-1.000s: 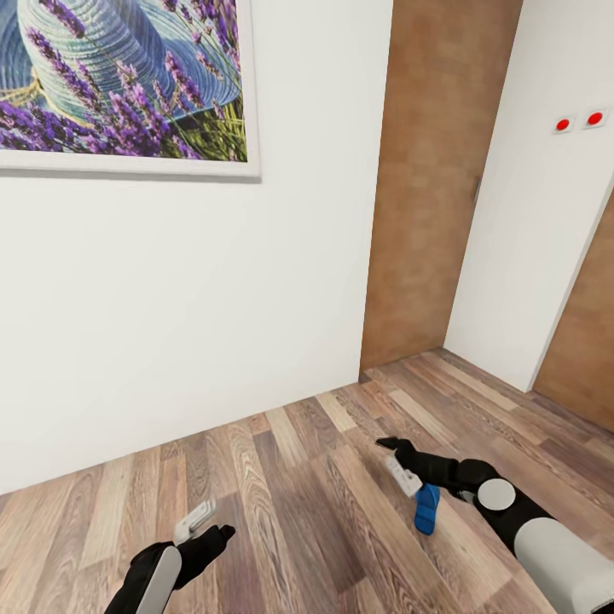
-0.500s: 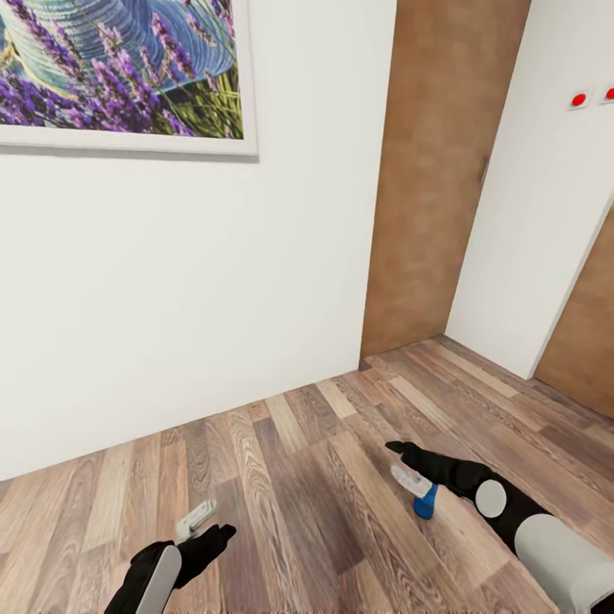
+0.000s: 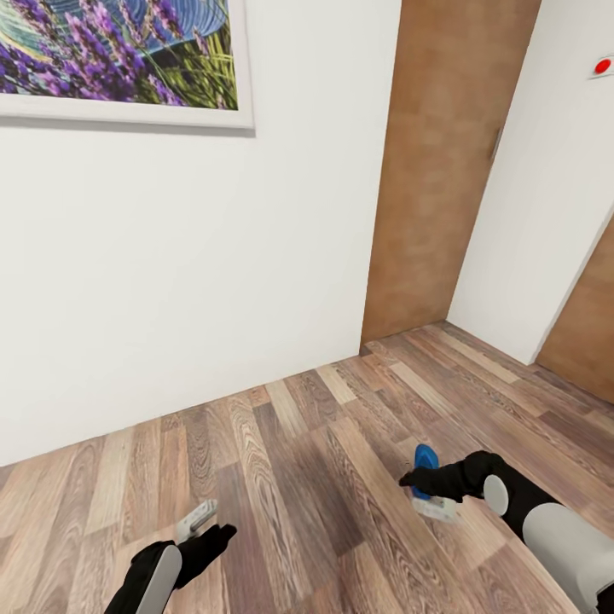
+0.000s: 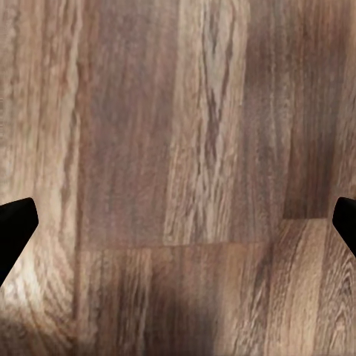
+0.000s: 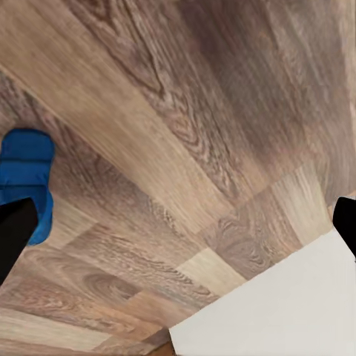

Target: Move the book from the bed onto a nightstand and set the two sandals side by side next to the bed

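Observation:
One blue sandal (image 3: 425,455) shows on the wood-plank floor (image 3: 298,443), its near part hidden behind my right gripper (image 3: 418,490). In the right wrist view the sandal (image 5: 26,178) lies just beside one fingertip (image 5: 13,237), outside the gap of the right gripper (image 5: 178,230), whose fingers stand wide apart and open over bare planks. My left gripper (image 3: 205,522) hangs low at the front left. In its wrist view the left gripper (image 4: 178,222) is open with nothing but floor between the fingers. The bed, book, nightstands and second sandal are out of view.
A white wall (image 3: 213,256) with a framed lavender picture (image 3: 119,51) stands close ahead. A brown wooden door (image 3: 435,170) sits in the corner, beside a white wall section (image 3: 537,213) with a red button (image 3: 602,66). Another brown door (image 3: 588,341) is at the right edge.
The whole view has shifted, so the camera moved. My right gripper has turned over and sunk lower, now covering the sandal's near part. The left gripper keeps its pose.

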Controlling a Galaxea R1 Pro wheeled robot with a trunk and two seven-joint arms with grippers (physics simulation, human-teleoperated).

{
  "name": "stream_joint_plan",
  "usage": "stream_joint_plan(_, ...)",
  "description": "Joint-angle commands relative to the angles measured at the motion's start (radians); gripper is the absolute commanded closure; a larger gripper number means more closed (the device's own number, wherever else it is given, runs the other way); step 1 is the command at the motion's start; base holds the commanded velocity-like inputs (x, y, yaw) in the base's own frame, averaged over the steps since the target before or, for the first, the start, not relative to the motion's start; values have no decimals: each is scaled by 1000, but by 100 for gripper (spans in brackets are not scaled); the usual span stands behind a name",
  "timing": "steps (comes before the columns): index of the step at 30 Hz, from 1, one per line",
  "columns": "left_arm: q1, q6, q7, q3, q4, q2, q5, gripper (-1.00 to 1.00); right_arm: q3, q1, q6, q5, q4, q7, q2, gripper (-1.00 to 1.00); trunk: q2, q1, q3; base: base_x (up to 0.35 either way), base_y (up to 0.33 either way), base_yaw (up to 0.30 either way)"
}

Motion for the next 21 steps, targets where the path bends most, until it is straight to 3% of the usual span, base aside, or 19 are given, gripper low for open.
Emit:
stream_joint_plan(1,0,5,7,2,-2,-1,11,-100,8,-3,-18,13,-1,-10,-2,-100,-1,0,-5,0,0,0)
stream_joint_plan(8,4,1,7,3,2,0,10,-100,75,-29,-94,22,3,22,-1,-100,-1,0,-5,2,0,0)
stream_joint_plan(9,8,-1,8,3,4,1,9,-100,80,-30,-96,22,4,48,1,-100,-1,0,-5,44,0,0)
stream_joint_plan(11,23,-5,9,5,9,4,8,-100,80,-35,-92,20,5,186,13,-100,-1,0,-5,158,0,0)
stream_joint_plan(14,31,-8,10,4,11,9,8,-100,32,-37,-51,11,7,338,38,-100,-1,0,-5,230,0,0)
stream_joint_plan(16,34,-9,10,4,12,12,8,-100,-18,-37,1,7,7,418,60,-100,-1,0,-5,273,0,0)
stream_joint_plan(17,36,-10,9,3,12,13,9,-100,-63,-38,53,5,9,475,76,-100,-1,0,-5,297,0,0)
stream_joint_plan(21,39,-10,8,-12,11,15,8,-100,-115,-40,88,-2,19,533,92,-100,-1,0,-5,310,0,0)
